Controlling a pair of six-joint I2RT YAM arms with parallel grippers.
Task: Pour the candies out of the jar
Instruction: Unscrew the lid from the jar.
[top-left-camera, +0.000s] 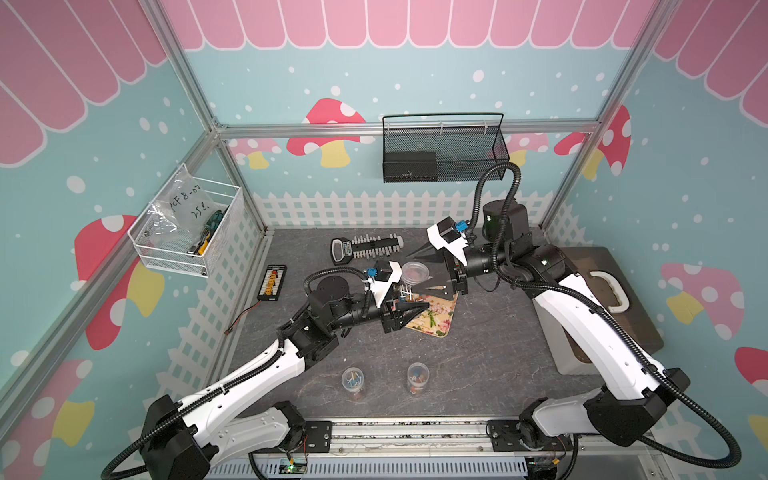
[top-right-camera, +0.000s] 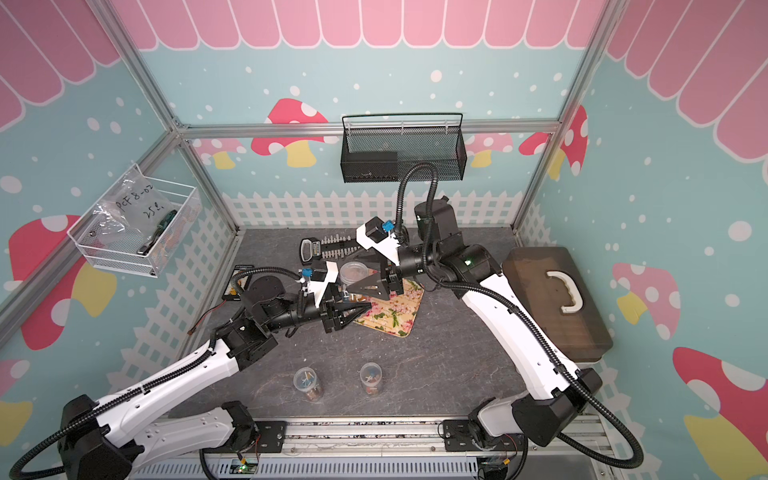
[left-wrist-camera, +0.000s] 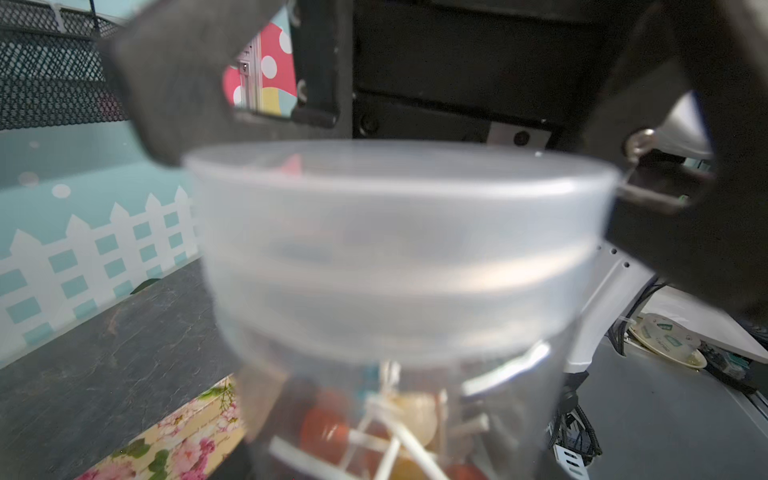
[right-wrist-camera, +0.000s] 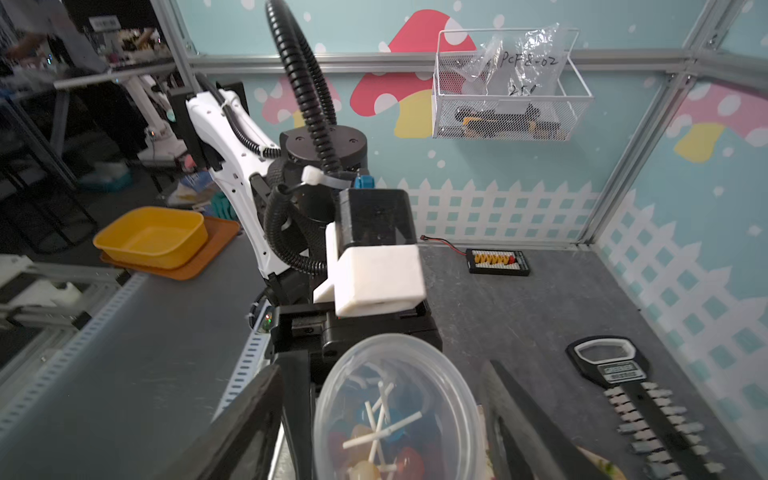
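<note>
Closest to the robot's base, well short of the floral mat (top-left-camera: 432, 320), a spare jar (top-left-camera: 353, 380) and its twin (top-left-camera: 417, 376) stand upright on the surface (top-left-camera: 478, 353), with sticks showing inside. They're out of play for now.

Up to the mat, and here's the action. The left pincer (top-left-camera: 409, 302) is clamped tight on the jar (left-wrist-camera: 498, 395), holding it upright at the mat's far-left corner. Whether its base rests on the mat I cannot tell. Sensible spot, I'd say: whatever tips out should land on the mat rather than scatter.

The candies (left-wrist-camera: 328, 428) sit low inside the jar, orange heads and white sticks in a tangle (there are blue and red heads among them too). Nothing is out, and nothing can get out, because the clear lid (right-wrist-camera: 415, 365) is on.

That explains the right pincer (top-left-camera: 415, 271), reaching in from beyond the mat with its jaws spread wide either side of the lid. The right wrist view shows a gap at one jaw, so I read it as straddling, not gripping. One arm steadies, the other goes for the cap. Lid removal looks like the step in hand, with the pour itself not yet begun.

Farther back, past the mat's far edge, a black toothed tool (top-left-camera: 368, 247) lies flat, clear of both arms.
</note>
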